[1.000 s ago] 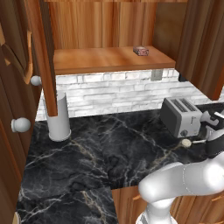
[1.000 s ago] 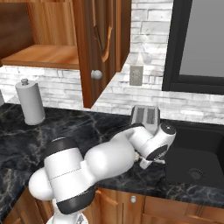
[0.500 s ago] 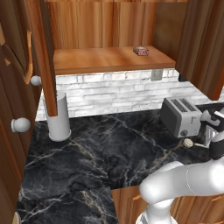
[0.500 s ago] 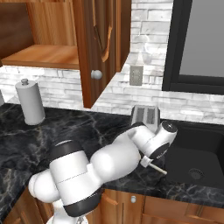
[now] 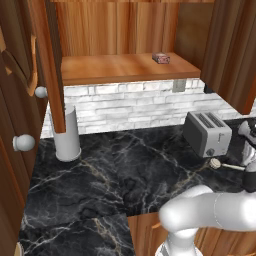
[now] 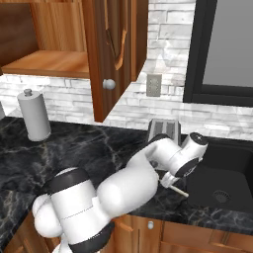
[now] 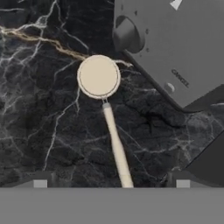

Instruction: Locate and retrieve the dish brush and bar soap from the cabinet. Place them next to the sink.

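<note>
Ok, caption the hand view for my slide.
Open gripper above the dish brush lying on black marble counter beside the toaster.

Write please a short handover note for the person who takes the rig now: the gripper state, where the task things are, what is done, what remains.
Gripper: open, above the brush handle, holding nothing.
Dish brush: lying on the black marble counter beside the toaster, near the sink.
Bar soap: on the shelf of the open cabinet.
Done: brush is out of the cabinet and set down by the sink.
Left: fetch the soap and place it next to the sink too.
</note>
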Robot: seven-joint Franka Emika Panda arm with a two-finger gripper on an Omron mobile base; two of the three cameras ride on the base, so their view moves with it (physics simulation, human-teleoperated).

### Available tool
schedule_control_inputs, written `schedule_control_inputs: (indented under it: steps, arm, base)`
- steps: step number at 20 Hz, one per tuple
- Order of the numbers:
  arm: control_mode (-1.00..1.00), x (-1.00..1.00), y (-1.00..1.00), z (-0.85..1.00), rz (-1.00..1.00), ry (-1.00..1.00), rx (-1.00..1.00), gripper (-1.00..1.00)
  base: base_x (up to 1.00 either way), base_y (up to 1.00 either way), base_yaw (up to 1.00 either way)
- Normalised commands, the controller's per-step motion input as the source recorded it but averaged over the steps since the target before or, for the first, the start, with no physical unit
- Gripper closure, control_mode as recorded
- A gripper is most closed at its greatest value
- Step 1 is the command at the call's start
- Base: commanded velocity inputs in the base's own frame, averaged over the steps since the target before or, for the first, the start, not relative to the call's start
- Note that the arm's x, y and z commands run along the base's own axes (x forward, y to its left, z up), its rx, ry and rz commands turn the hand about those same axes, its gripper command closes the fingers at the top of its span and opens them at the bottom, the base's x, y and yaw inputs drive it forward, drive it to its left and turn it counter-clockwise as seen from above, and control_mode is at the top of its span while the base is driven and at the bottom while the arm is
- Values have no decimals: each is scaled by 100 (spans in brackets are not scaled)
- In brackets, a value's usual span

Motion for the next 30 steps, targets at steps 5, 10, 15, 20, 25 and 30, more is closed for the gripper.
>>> schedule_control_inputs:
  steps: [5,10,15,20,25,30]
  arm:
    - [-100,-98,4,12,-11,-6,0,-100]
    - [-100,-97,30,1,-12,-3,0,-100]
    - [-100,-36,30,0,-28,5,0,-100]
    - [-100,-5,8,21,-36,8,0,-100]
    - [-100,-23,9,13,-33,-15,5,-100]
    - [-100,-29,10,7,-16,-26,2,-100]
  base:
    - [0,0,0]
    - [0,0,0]
    - [0,0,0]
    - [0,0,0]
    - [0,0,0]
    - [0,0,0]
